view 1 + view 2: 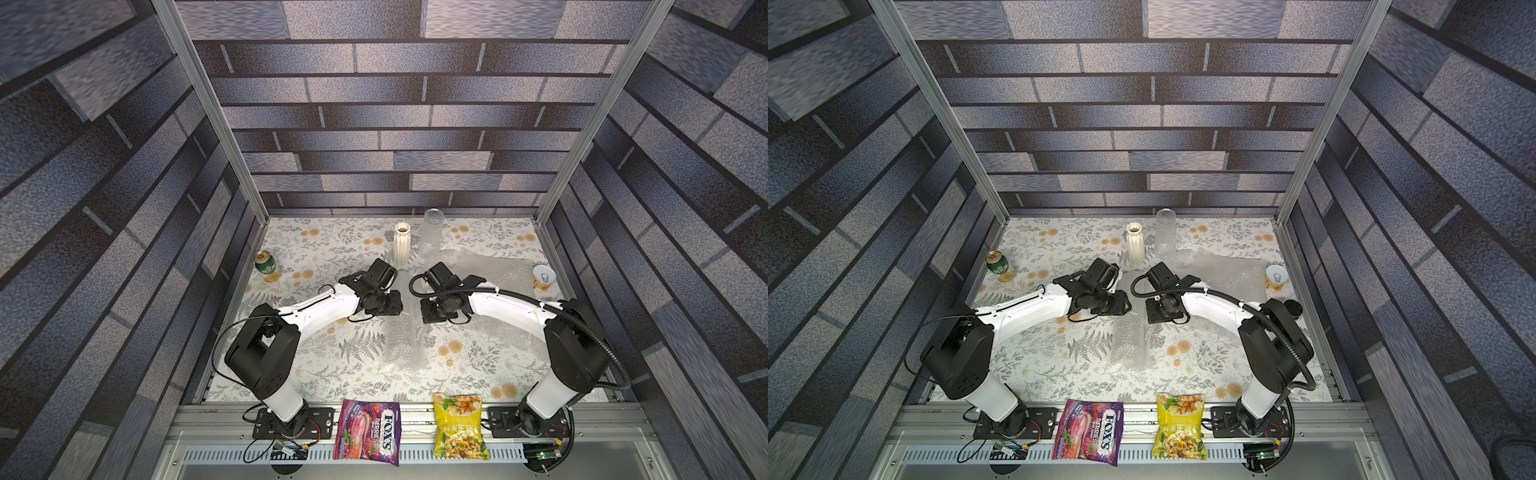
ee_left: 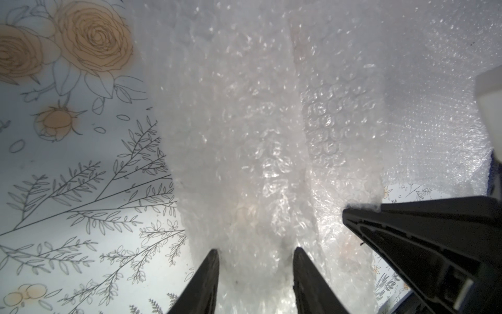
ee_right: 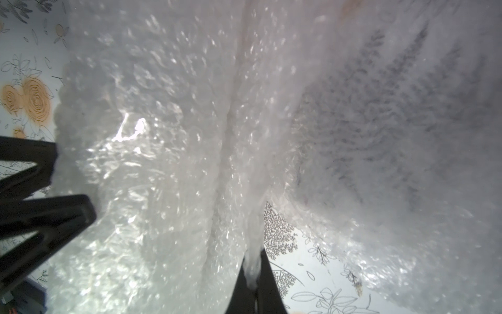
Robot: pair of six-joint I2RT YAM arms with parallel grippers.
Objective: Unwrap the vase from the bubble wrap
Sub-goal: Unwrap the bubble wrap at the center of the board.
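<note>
1. At the centre of the table (image 1: 332, 374), the bubble wrap roll (image 1: 404, 345) lies on the floral cloth between the two arms. It shows in both top views.
2. Long axis: the roll runs past the grippers toward the near edge of the table.
3. Left gripper (image 2: 256, 271): the fingers stand partway apart and straddle the middle of the roll. Wrap fills the gap and touches both fingers. This is judged to be a grip across the roll's body.
4. Right gripper (image 3: 254, 282): the fingers are closed together on a thin fold of the wrap's loose edge. It sits just beside the left gripper, on the roll's right side.
5. Contents: the layers are cloudy, and no vase outline can be made out inside.
6. Other items:
   - A white ribbed vase (image 1: 402, 245) and a clear glass vase (image 1: 432, 232) stand bare near the far edge, apart from the roll.
   - A flat bubble wrap sheet (image 1: 494, 268) lies toward the far right corner.
7. Governing relation: both grippers are in contact with the roll, so neither is nearer. The pinched fold leaves the roll crosswise to its long axis, toward the right edge.
8. Judged next move: the right arm draws the fold across the axis while the left arm anchors the body.
</note>
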